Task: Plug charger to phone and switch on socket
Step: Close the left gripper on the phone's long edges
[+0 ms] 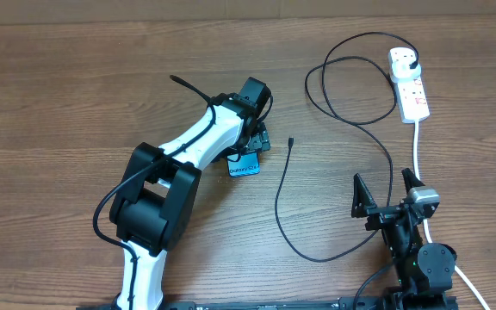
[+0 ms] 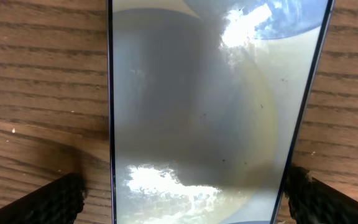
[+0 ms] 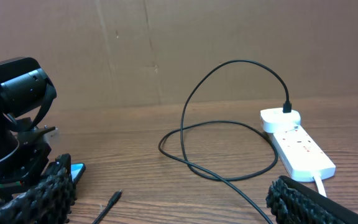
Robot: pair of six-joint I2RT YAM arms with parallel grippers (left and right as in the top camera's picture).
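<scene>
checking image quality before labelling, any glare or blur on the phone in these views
Left wrist: the phone fills the frame, white glare patches top and bottom, soft reflections. Overhead: evenly lit, phone mostly hidden under the left arm. Right wrist: the socket sharp, no glare.

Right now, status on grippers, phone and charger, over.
Left gripper open, straddling phone. Right gripper open, empty. Charger plug in socket, connector tip loose on table, apart from phone. Nothing between tip and phone.
</scene>
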